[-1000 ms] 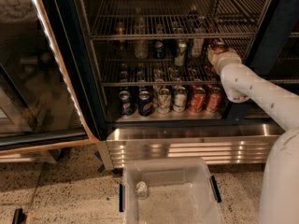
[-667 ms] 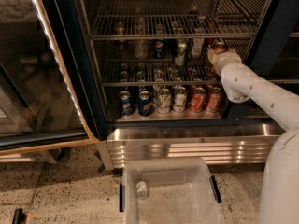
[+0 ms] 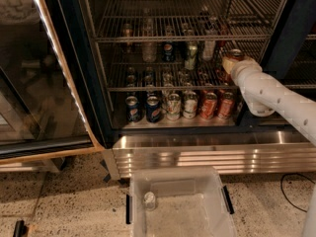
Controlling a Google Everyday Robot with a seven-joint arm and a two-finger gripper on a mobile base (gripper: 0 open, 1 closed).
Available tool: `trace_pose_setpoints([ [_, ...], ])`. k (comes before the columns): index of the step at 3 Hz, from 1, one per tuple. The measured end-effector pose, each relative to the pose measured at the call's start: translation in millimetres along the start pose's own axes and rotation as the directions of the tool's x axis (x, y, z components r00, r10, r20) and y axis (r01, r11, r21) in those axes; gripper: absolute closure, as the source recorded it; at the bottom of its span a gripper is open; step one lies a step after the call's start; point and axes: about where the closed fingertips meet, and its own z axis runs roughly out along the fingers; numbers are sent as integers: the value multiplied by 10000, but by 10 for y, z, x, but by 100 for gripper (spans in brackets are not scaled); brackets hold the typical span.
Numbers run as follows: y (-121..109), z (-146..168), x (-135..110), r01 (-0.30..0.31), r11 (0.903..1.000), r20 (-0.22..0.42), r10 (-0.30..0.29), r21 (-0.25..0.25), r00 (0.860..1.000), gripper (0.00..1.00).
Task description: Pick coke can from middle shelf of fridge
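**A:** Where is the coke can (image 3: 235, 54)?

**B:** At the right end of the middle shelf (image 3: 148, 88), upright. Its silver top shows just above the wrist of the white arm (image 3: 276, 95).

**A:** And the pincer (image 3: 227, 65)?

**B:** At that same right end of the shelf, close against the can, inside the fridge (image 3: 81, 58). It is clamped on the can.

**A:** How will the can handle?

**B:** My guess is that it is full, so it has some weight for its size, and its thin walls would dent under a hard squeeze. It is smooth metal and chilled, so it may be slick. I would hold it around the middle of the body, on opposite sides, not by the rim, and keep it upright.

**A:** Is anything in the way?

**B:** Bottles and cans stand further left on the middle shelf, near the coke can but seemingly apart from it. Below the shelf, the Pepsi cans (image 3: 153, 107) and orange-red cans (image 3: 210, 105) sit in a row, out of the path. The shelf's front rail is the thing to mind. I would lift a little before drawing the can out, or its base could catch.
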Motion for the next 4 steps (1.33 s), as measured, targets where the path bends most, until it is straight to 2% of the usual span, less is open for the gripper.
trace_pose_setpoints([
  [2,78,-332,-152,-199,9988,556,224,-452,9982,100],
  [3,99,-509,-307,-205,9977,1044,271,-640,9942,100],
  [4,157,-672,-344,-56,9951,1169,171,-984,9930,100],
])
